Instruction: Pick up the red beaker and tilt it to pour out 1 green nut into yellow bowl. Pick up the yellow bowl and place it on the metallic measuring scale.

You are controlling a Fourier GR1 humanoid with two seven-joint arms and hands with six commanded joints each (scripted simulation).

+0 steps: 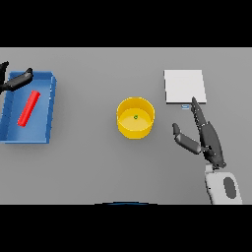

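Yellow bowl (pixel 135 118) near the table's (pixel 98 167) middle, upright, one green nut (pixel 136 117) on its floor; pouring judged done. Red beaker (pixel 28 108) lying on its side in the blue tray (pixel 49 106) by the table's left edge. Metallic measuring scale (pixel 184 86) toward the far right, only a little apart from the bowl.

Bowl likely light, rigid, smooth-walled, so possibly slippery; best taken across the rim or round the wall, kept level to stop the nut rolling out.

Right hand (pixel 206 138) to the right of the bowl, in front of the scale, released, fingers straight, thumb spread toward the bowl, holding nothing; one fingertip just at the scale's near edge. Left hand (pixel 15 81) over the tray's far left corner, relaxed, empty.

Bare table between bowl and scale; open room for a short lift and carry rightward. Scale flat and low: little edge to catch on.
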